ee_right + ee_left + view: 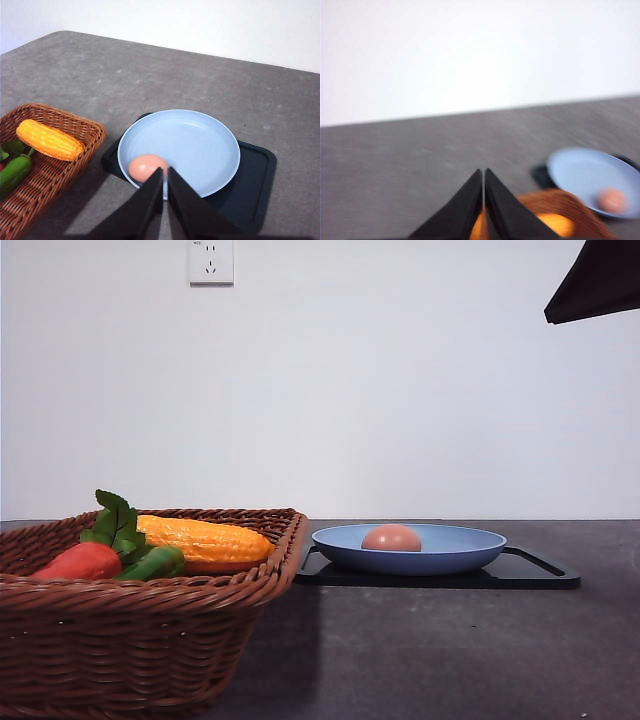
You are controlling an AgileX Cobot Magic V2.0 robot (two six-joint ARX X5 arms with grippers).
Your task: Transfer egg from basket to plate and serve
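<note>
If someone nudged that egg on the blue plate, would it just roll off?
The egg is smooth and rounded, so it would likely roll easily. The plate has a raised rim, which should probably stop a gentle nudge. Its matte, curved surface looks tricky to pinch, so it might slip.

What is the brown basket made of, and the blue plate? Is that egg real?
The basket looks like woven wicker: brown strands cross over each other and braid along the rim. The plate is smooth, plain light blue, probably plastic or glazed ceramic; the look leaves that open. The egg is matte pinkish-brown and smooth. Whether it is real or a toy cannot be told.
</note>
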